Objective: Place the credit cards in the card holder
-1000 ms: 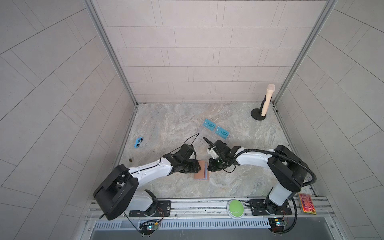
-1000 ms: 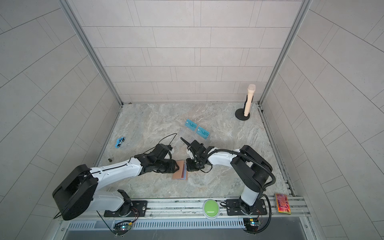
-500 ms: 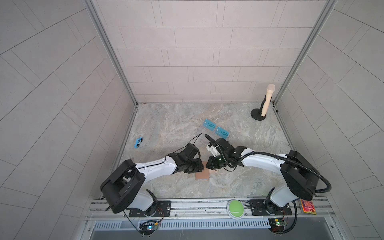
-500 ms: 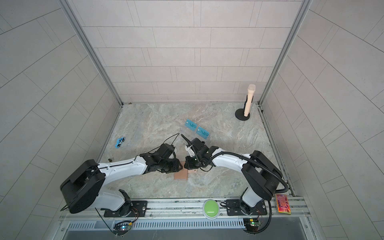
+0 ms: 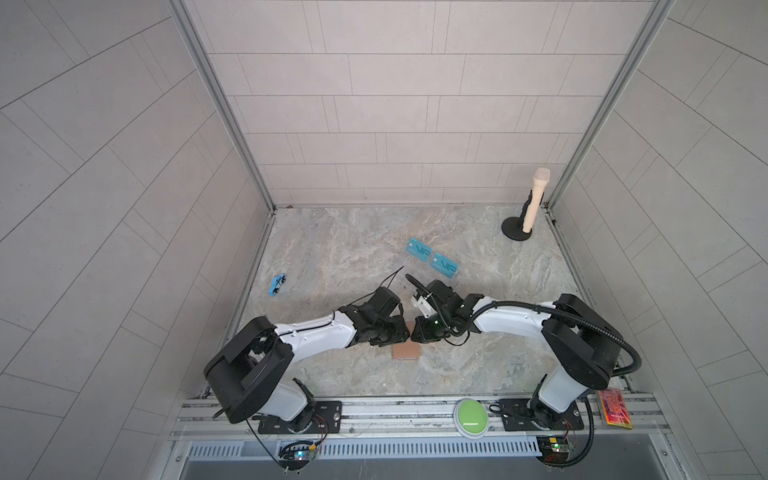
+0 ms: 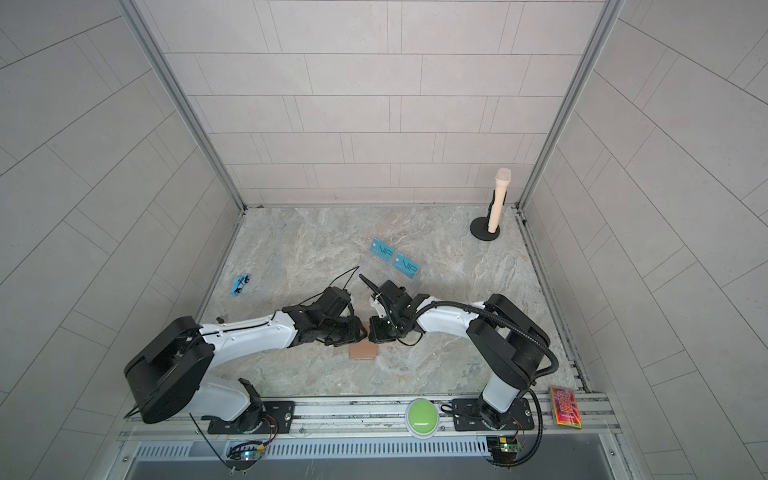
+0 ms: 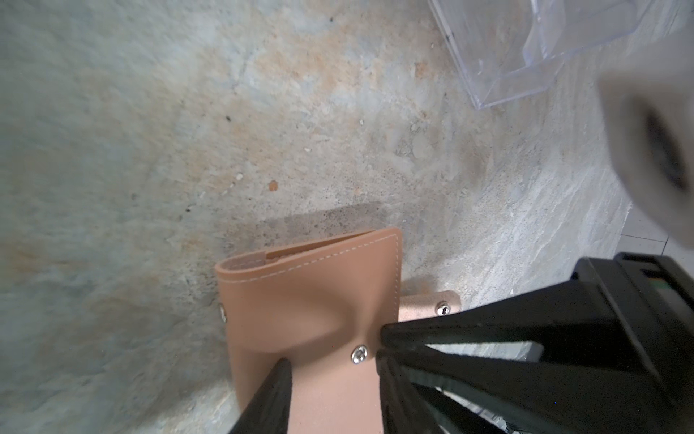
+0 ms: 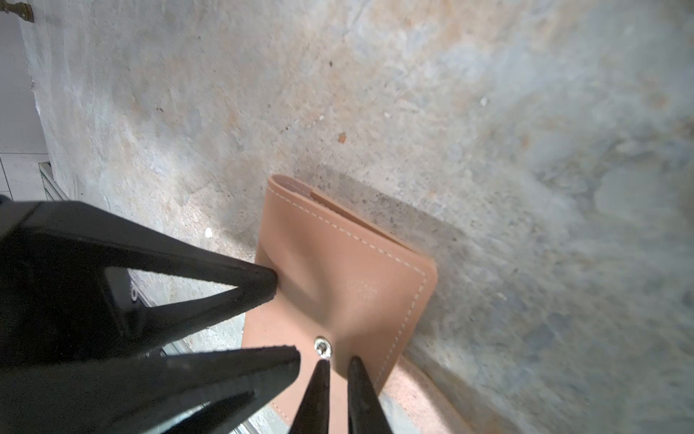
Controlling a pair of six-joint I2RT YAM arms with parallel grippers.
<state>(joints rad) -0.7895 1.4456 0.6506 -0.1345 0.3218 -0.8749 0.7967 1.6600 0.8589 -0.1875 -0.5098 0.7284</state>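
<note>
Black right claw, tips nearly together, seems to pinch the holder beside its snap. The left claw, tips apart, presses the holder's edge. It lies folded shut on the table, with the teal cards well apart. Step, I judge: closing. Next: press the top fold shut, then let go.
</note>
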